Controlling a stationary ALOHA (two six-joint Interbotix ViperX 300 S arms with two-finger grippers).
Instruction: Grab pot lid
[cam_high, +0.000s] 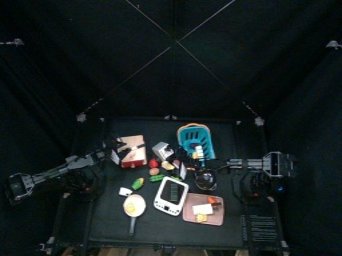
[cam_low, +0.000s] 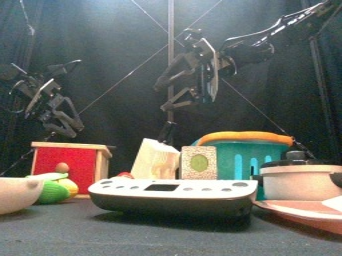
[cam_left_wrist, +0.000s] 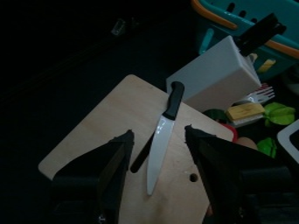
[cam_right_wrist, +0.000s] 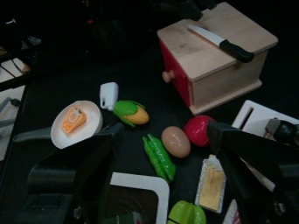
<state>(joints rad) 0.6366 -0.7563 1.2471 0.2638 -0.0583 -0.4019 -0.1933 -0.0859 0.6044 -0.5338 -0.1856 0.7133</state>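
Right claw (cam_right_wrist: 163, 138) is standing at its widest and holding nothing. We are seeing it hang above the middle of the table (cam_low: 160, 238), with its wrist camera looking across at the wooden box (cam_right_wrist: 222, 57) and the knife (cam_right_wrist: 222, 42) lying on top of it. Left claw (cam_left_wrist: 162, 142) is also spread open and empty. It is hovering over that same box on the far left side, so we are leaving it out of the plan.

The pot lid (cam_low: 305, 169) is sitting on its pot (cam_low: 302, 186) at the right front of the table, just right of the white scale (cam_low: 171, 195) and in front of the teal basket (cam_low: 247, 152). From above we are making it out only as a dark round shape (cam_high: 205, 181), close to where the right arm is coming in. The right wrist view is not showing the lid at all. We are judging from this that the claw is aimed away from it, toward the left half of the table.

The coming move is turning on one relation. The lid is lying below the right claw and toward the right front, well apart from the left claw, so the right arm is the nearer one. Being round, the lid has no long axis to line up with — its black knob (cam_low: 297, 157) is standing upright at its centre. We are expecting the claw to need to swing back over it and come straight down with a jaw on each side of the knob. We are also judging the basket and scale nearby as things a careless descent could bump.
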